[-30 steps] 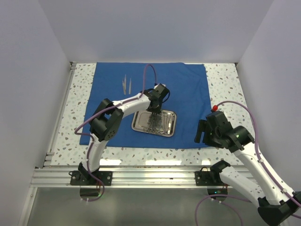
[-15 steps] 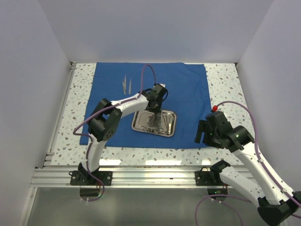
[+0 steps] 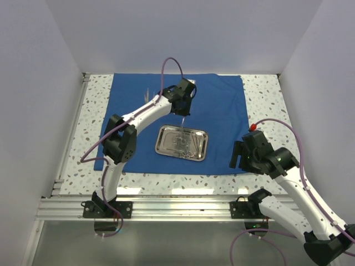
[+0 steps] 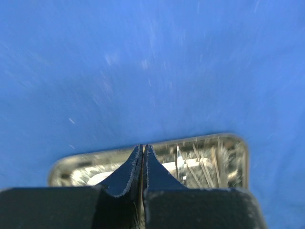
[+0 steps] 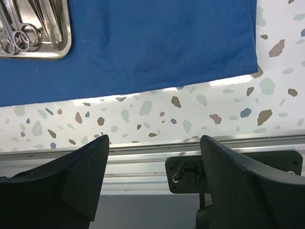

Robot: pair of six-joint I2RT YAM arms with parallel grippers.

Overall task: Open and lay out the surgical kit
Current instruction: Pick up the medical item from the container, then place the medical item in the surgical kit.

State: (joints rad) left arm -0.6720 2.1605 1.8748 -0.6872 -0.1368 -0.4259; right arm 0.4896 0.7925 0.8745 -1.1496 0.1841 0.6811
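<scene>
Pinching a slim silver instrument (image 3: 181, 123) pressed between its jaws, the left gripper (image 3: 183, 111) holds it above the shiny rectangular steel tray (image 3: 157, 148), probably to lay it on the royal-blue cloth wrap (image 3: 222, 100); the right gripper (image 5: 153, 140) waits with jaws spread.

1. no text, label, brand, number or sign can be read in any view.
</scene>
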